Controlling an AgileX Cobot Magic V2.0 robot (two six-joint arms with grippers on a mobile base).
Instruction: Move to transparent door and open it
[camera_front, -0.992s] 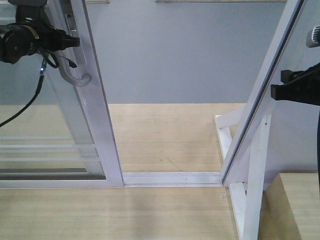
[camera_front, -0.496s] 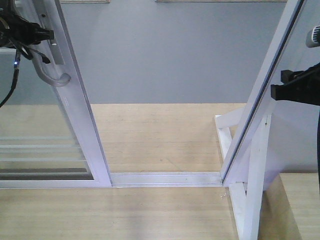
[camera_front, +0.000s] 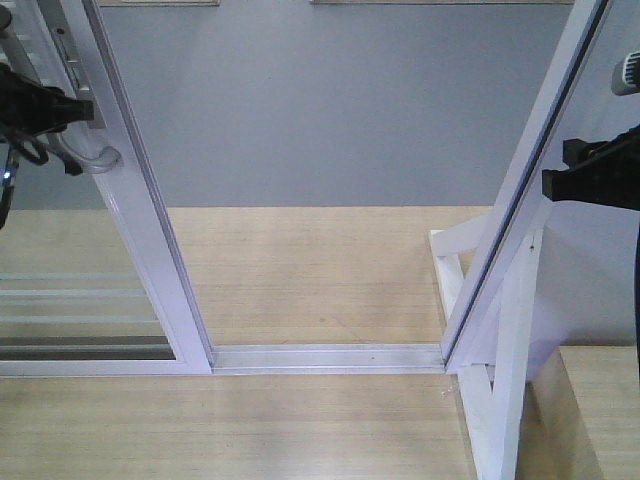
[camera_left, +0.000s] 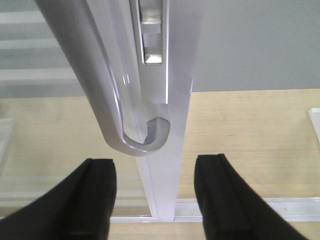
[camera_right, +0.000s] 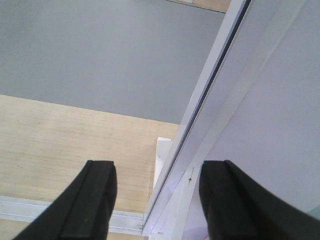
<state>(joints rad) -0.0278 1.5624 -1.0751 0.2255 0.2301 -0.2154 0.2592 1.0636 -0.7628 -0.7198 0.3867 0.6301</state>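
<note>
- Left hand (camera_left: 155, 200): fingers (camera_left: 95, 195) spread apart, one on each side of the white stile, gripping nothing. In the front view this hand (camera_front: 40, 105) sits at the far left edge of the frame, level with the handle.
- Pull handle (camera_left: 145, 142): curved grey metal, its hooked lower end just above and between the left hand's fingers. Whether a finger bears on the stile cannot be told from the wrist view.
- Transparent door (camera_front: 130, 220): glass panel in a white aluminium frame, thin white horizontal bars low on the glass; it stands directly ahead of the left hand, and its stile runs down to the floor track (camera_front: 330, 355).
- Opening: a wide gap lies to the right of the left hand, between the door's stile and the fixed white frame post (camera_front: 520, 190); wooden floor (camera_front: 320, 270) and grey wall (camera_front: 340, 110) show through it.
- Right hand (camera_right: 155, 200): fingers apart, empty, hanging just beside the frame post, well apart from the door.
- Progress (judged): the approach is done and the door looks largely slid open, the track bare across most of its visible span.
- Remaining (judged): at most a little more travel leftward, if the door has any left; its far edge is out of view, so this cannot be confirmed. The left hand would then draw clear of the handle.
</note>
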